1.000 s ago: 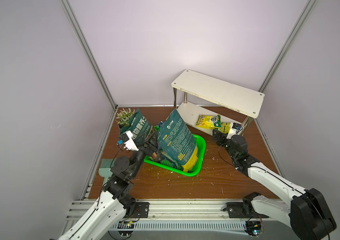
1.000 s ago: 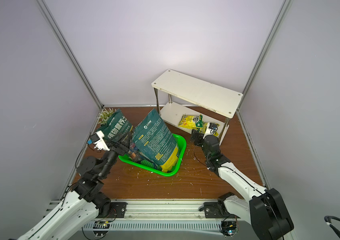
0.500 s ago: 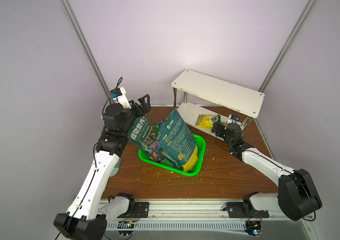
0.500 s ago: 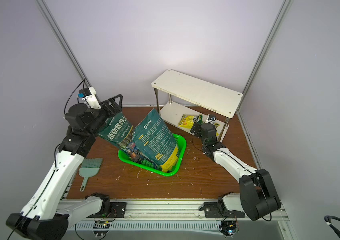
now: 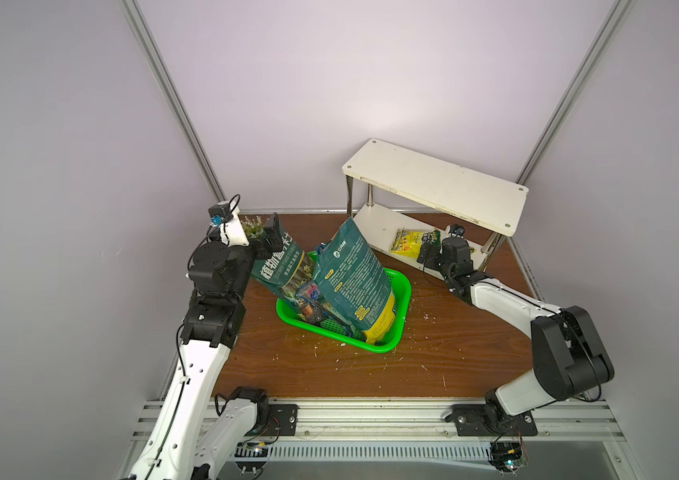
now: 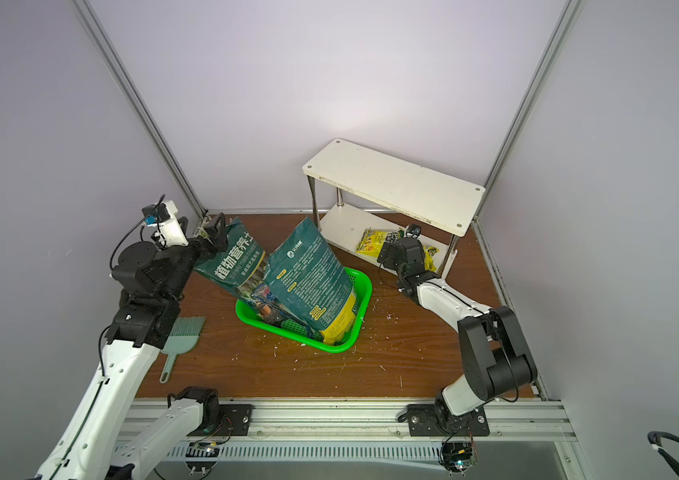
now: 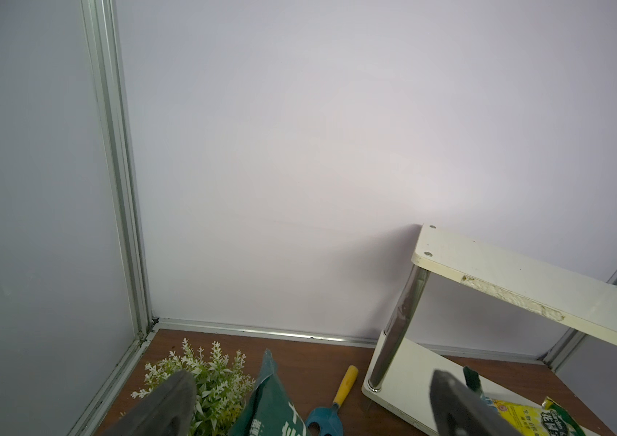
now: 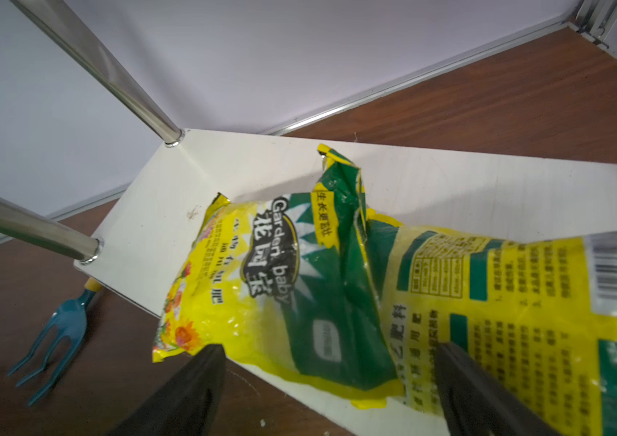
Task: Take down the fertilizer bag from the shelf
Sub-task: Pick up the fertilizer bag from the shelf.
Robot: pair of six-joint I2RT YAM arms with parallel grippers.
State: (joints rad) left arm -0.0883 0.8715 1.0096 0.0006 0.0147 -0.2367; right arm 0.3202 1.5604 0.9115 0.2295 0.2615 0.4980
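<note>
The shelf (image 5: 433,187) top board is roofing the lower tier and its legs (image 8: 112,75) are posting the corners, so the front gap between two legs is giving the way in; the right end effector (image 8: 331,349) is filling it, jaws spread wide at the bag (image 8: 261,283) edge. The basket (image 5: 403,307) with tall sacks (image 5: 354,282) is blocking mid-worktop (image 5: 329,374); the strip nearer the arm bases is lying bare

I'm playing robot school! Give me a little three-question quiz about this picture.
1. True or false: the yellow fertilizer bag lies on the lower board of the shelf.
2. Where do the dark green bags stand? A) in the green basket B) on the top board C) in a bucket
3. Fill in: the right gripper has its fingers ____, gripping nothing yet.

Key: 1 true; 2 A; 3 open.
</note>
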